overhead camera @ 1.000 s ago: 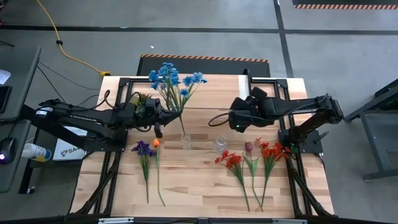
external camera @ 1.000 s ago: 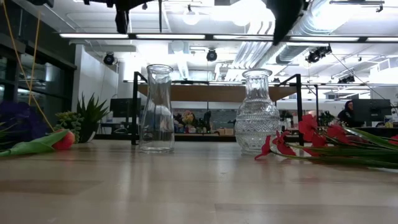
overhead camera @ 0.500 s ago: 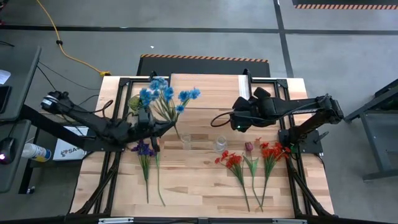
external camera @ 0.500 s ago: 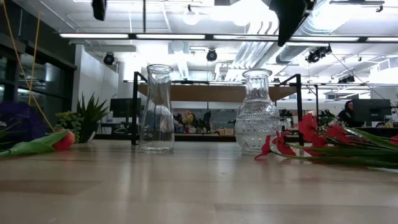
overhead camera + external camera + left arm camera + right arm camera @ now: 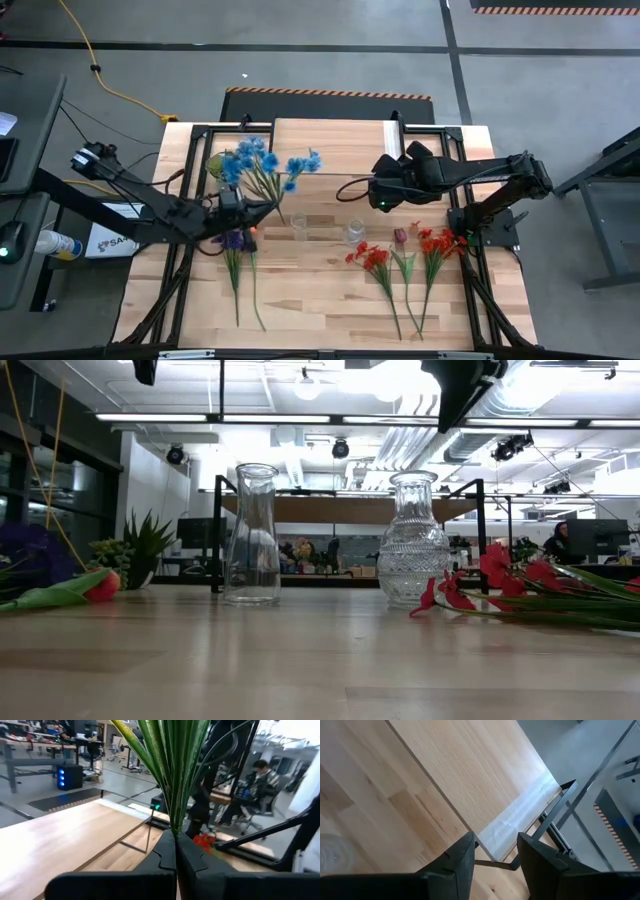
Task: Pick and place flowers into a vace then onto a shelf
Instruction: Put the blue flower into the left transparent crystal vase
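In the high view, the left gripper (image 5: 238,205) sits left of centre, clamped on the stems of the blue flowers (image 5: 262,164), whose blooms fan toward the upper middle beside the shelf (image 5: 330,140). The smooth vase (image 5: 298,229) and ribbed vase (image 5: 353,231) stand at centre, both empty. The right gripper (image 5: 378,192) hovers right of centre, its fingers apart on nothing. Red flowers (image 5: 378,262) lie at lower right, purple flowers (image 5: 232,240) at lower left.

In the low view, both vases stand upright at mid-frame.

In the left wrist view, closed fingers (image 5: 192,860) pinch a sheaf of long green stems and leaves.

In the right wrist view, parted fingers (image 5: 461,855) frame the shelf's edge.

The likely risk is that the splayed bunch catches the narrow vase mouth and tips the vase, or that a stem slips from the pinch.
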`<state>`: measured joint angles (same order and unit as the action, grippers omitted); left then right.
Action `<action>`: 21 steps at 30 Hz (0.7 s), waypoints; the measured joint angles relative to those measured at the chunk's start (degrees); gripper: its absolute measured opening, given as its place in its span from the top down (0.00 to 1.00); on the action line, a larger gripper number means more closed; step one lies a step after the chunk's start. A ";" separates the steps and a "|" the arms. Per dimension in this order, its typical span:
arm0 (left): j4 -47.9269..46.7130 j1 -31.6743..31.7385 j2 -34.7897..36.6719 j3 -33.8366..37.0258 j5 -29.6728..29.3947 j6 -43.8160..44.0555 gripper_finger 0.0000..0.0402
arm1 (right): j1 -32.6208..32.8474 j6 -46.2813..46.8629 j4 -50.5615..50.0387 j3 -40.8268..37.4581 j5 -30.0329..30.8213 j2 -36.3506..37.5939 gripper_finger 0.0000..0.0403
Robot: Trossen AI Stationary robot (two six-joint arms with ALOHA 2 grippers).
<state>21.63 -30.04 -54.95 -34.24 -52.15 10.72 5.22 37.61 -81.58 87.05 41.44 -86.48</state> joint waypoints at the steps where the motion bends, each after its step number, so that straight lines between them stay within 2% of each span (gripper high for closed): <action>1: 0.02 0.00 -0.56 0.00 -0.45 -0.02 0.93 | 0.01 0.11 0.00 0.00 -0.13 0.00 0.65; 21: 9.20 1.42 -9.01 -0.02 -3.77 -4.44 0.93 | 0.01 1.57 1.04 0.00 -2.44 -0.02 0.65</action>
<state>30.83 -28.62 -63.96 -34.26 -55.92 6.28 5.23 39.18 -80.54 87.05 38.99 -86.50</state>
